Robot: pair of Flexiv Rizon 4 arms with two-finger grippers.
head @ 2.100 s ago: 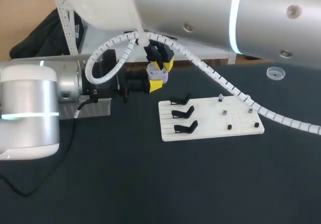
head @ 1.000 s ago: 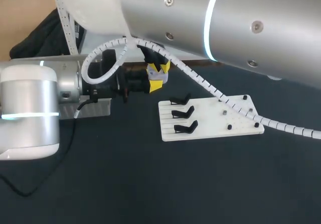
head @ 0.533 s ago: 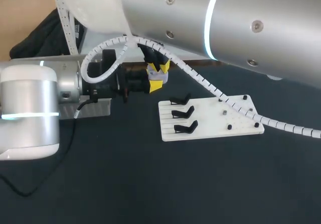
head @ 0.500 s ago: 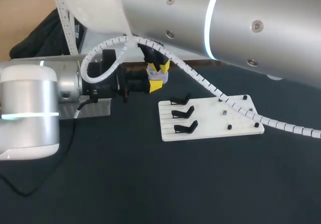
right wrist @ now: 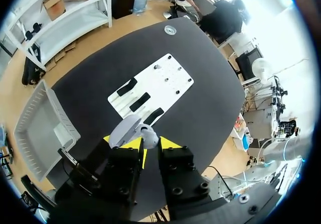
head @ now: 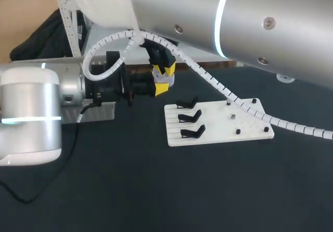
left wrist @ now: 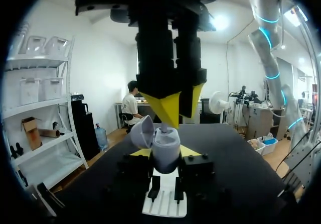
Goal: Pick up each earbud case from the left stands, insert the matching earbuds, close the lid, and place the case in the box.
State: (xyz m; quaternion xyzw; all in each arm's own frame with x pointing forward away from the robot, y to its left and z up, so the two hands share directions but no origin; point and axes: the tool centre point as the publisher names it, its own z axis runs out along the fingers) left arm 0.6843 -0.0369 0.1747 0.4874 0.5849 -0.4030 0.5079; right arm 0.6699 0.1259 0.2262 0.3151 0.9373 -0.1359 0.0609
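A lavender earbud case [head: 166,77] with its lid open is held above the table, left of the white stand board [head: 250,133]. My left gripper [head: 160,81] is shut on it from two sides; its own view shows the case [left wrist: 166,146] between its yellow tips [left wrist: 165,154]. My right gripper [head: 165,66] comes down from above onto the open case, shut on a small white earbud [right wrist: 149,132] right at the case's mouth. From the left wrist it [left wrist: 175,108] hangs directly over the case. The three black stands [head: 190,117] are bare.
Several small pegs [head: 237,131] sit on the right half of the board [right wrist: 160,83]. The grey box [head: 99,112] lies behind my left arm, also seen as a tray [right wrist: 42,128]. A small clear round dish [head: 283,77] rests at the table's far right.
My right arm and its white cable have shifted slightly above the case. Both grippers keep their hold and the left arm stays put.
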